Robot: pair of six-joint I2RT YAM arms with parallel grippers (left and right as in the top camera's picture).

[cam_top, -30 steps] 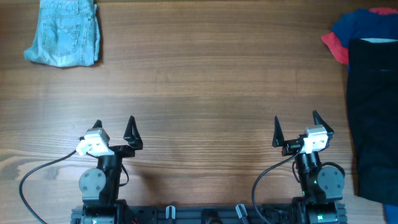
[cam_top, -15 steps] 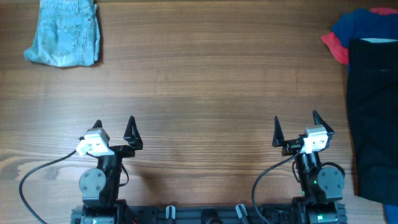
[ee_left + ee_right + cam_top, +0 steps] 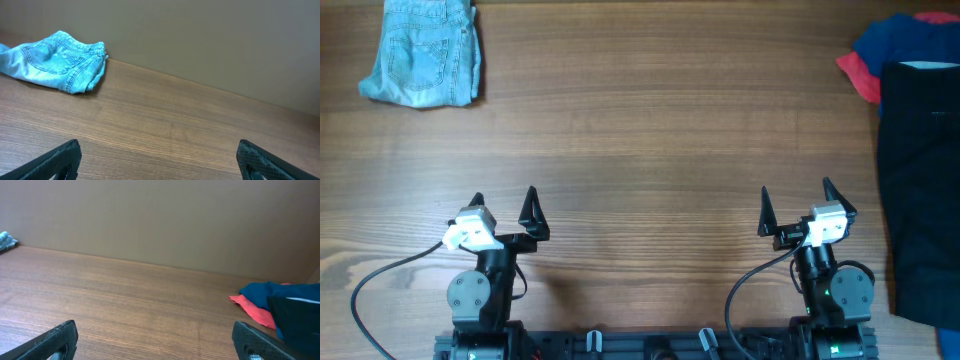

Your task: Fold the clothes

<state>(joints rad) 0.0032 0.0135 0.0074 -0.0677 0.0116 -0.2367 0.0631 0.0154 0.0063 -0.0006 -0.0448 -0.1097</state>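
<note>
Folded light-blue jeans [image 3: 423, 52] lie at the table's far left corner; they also show in the left wrist view [image 3: 57, 60]. A black garment [image 3: 923, 185] lies spread along the right edge, over a blue garment [image 3: 905, 38] and a red one [image 3: 857, 74]; these show in the right wrist view too, the blue [image 3: 262, 292] and the red [image 3: 252, 308]. My left gripper [image 3: 503, 207] is open and empty near the front edge. My right gripper [image 3: 795, 205] is open and empty near the front edge, left of the black garment.
The wooden table [image 3: 650, 150] spans the view. A plain wall [image 3: 160, 220] stands behind its far edge. The arm bases [image 3: 480, 300] and cables sit at the front edge.
</note>
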